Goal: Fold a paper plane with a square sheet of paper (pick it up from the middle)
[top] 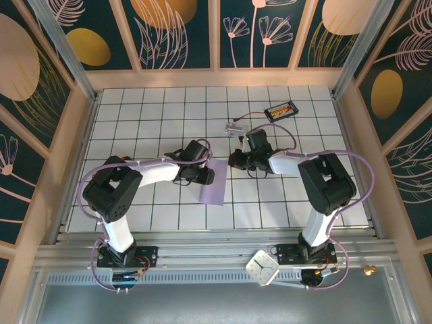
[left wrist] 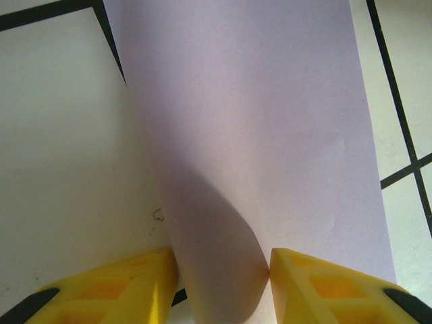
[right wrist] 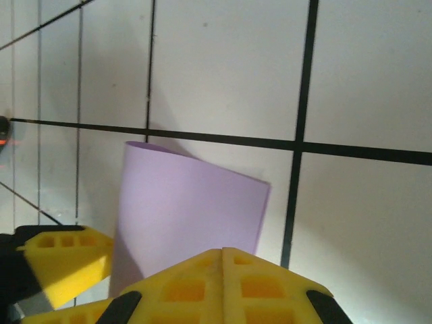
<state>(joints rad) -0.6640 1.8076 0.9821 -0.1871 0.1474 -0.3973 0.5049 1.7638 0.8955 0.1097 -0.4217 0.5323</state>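
The square sheet of paper point(top: 214, 183) is lavender and lies on the white tiles at the centre, bent over on itself into a soft loop. My left gripper point(top: 208, 175) is at its left edge. In the left wrist view its yellow fingers point(left wrist: 297, 277) stand apart on both sides of the curled loop point(left wrist: 223, 270), so the left gripper point(left wrist: 221, 260) is part open, not shut on the paper. My right gripper point(top: 236, 160) hovers just beyond the sheet's far right corner. Its jaws point(right wrist: 223, 253) are pressed together with nothing between them, and the paper point(right wrist: 192, 209) lies ahead. The paper plane is out of view.
A small clear plastic piece with a wire point(top: 234, 125) and a black device with orange parts point(top: 281, 111) lie at the back right. A white clock-like square point(top: 262, 267) rests on the near rail. Wooden walls point(top: 75, 128) fence the table.
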